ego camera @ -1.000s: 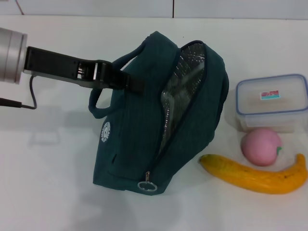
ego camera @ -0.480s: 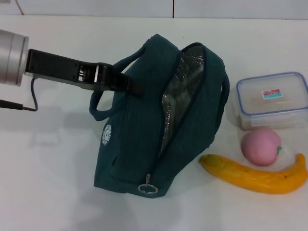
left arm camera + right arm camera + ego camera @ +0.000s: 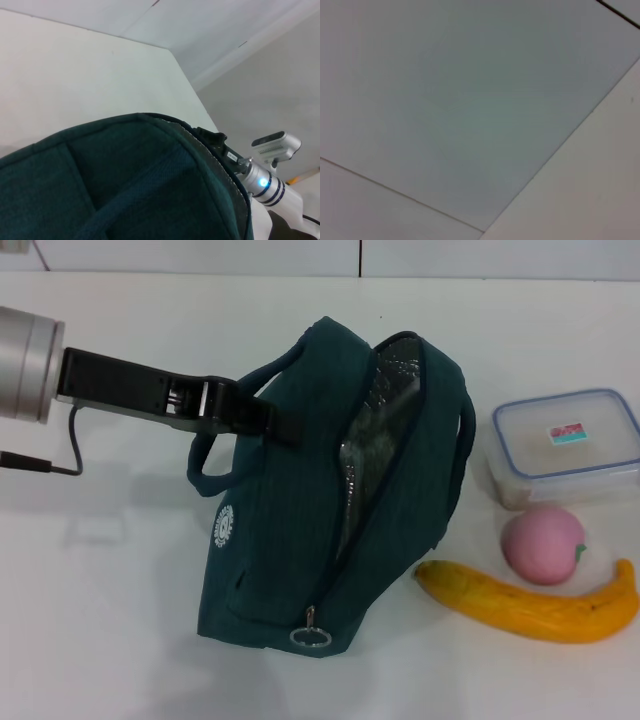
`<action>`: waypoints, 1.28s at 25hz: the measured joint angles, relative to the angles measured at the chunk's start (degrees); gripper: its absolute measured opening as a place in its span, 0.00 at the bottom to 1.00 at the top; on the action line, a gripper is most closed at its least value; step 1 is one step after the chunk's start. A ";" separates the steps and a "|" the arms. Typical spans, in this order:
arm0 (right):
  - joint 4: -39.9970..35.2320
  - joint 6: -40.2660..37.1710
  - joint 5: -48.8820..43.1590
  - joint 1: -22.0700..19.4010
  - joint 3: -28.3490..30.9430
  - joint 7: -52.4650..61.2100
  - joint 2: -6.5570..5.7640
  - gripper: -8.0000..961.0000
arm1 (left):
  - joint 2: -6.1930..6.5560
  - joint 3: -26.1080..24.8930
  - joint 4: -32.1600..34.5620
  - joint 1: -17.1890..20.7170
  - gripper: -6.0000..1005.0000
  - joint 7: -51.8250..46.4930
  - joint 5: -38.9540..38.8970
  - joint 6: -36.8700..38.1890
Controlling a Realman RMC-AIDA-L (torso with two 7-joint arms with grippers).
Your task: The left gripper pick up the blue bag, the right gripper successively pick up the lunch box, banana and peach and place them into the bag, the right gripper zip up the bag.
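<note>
- Label, small, red and blue, on the lid of the clear rectangular lunch box with blue rim; print too small to read.
- Round white logo on the dark teal-blue fabric bag; unreadable.
- Bag tilted on the white table, zipper open, silver foil lining showing, ring pull at the near end.
- Left gripper, black, fingers clamped together on a loop handle.
- Pink round peach between lunch box and long curved yellow-orange banana, right of the bag.
- Right gripper partly in sight behind the bag.

L gripper grips blue bag handle; bag unzipped, foil lining showing.
</note>
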 joint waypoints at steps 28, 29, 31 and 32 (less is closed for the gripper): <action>-0.47 -4.64 1.51 -3.57 -3.80 -1.25 -1.10 0.31 | 0.25 0.84 -1.43 -0.50 0.07 1.60 0.07 -0.01; -0.51 -5.82 1.51 -3.79 -3.80 -1.28 -1.10 0.31 | 0.31 0.87 -1.68 -0.54 0.07 1.83 0.07 0.00; -0.58 -7.31 1.51 -4.22 -3.80 -1.28 -1.09 0.31 | 0.40 0.88 -2.03 -0.58 0.07 2.27 0.08 -0.01; -0.57 -7.61 1.51 -4.38 -3.79 -1.22 -1.10 0.31 | 0.42 0.89 -2.18 -0.59 0.07 2.56 0.09 -0.01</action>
